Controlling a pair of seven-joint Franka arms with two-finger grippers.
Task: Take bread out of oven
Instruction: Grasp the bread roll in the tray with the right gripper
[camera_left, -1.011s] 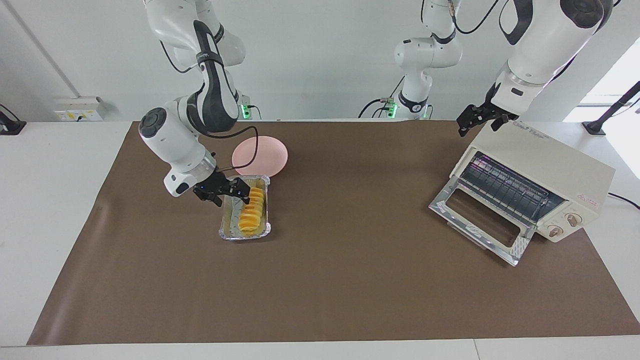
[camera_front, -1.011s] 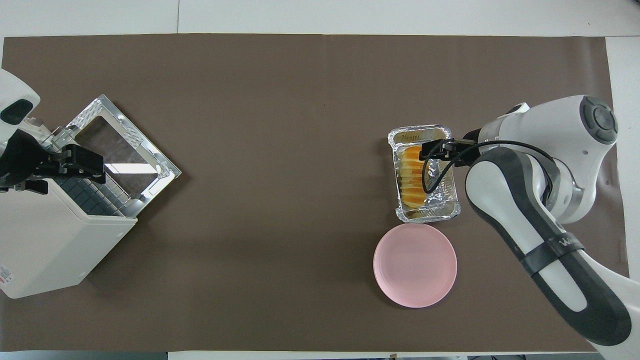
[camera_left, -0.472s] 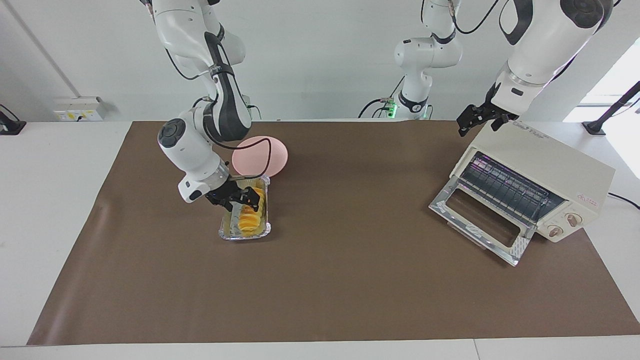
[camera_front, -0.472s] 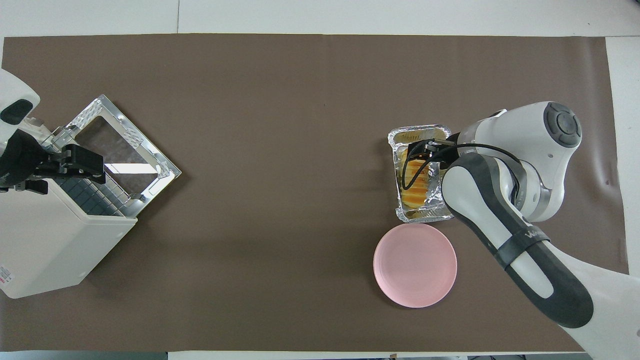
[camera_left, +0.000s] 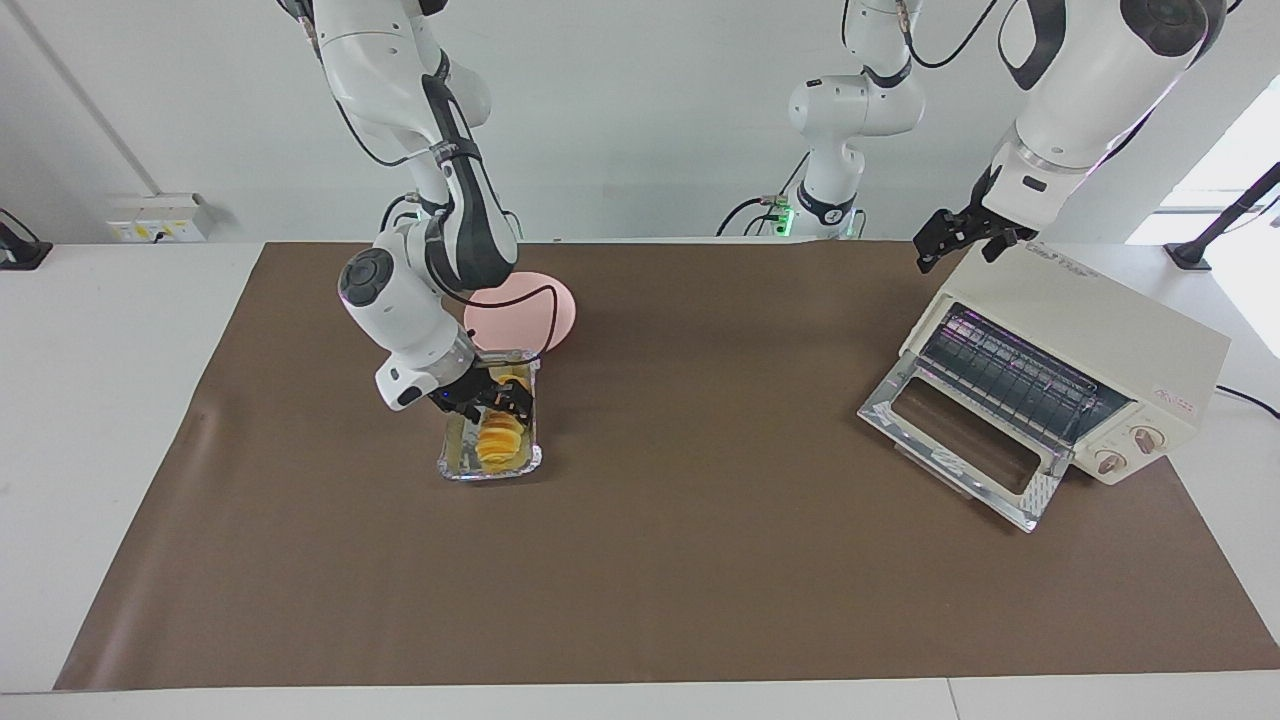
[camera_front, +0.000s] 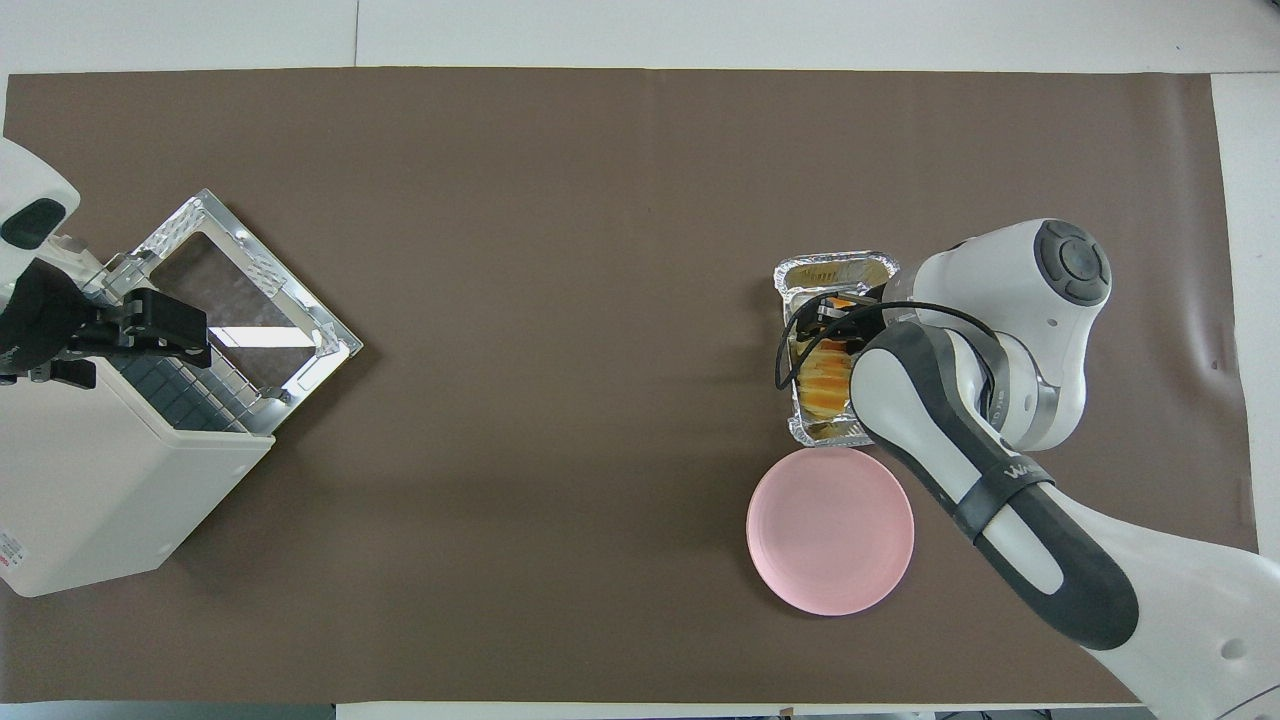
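The bread is a ridged golden loaf lying in a silver foil tray on the brown mat, out of the oven. It also shows in the overhead view. My right gripper is down in the tray with its fingers open astride the middle of the loaf; in the overhead view the right gripper and its arm cover part of the loaf. The cream oven stands at the left arm's end of the table, its glass door dropped open and its rack bare. My left gripper waits open over the oven's top.
A pink plate lies beside the foil tray, nearer to the robots, and shows in the overhead view. The brown mat covers the table.
My right gripper has swung over the tray and come down onto the loaf, and its arm has turned inward above the tray. The left arm, oven and plate have not moved.
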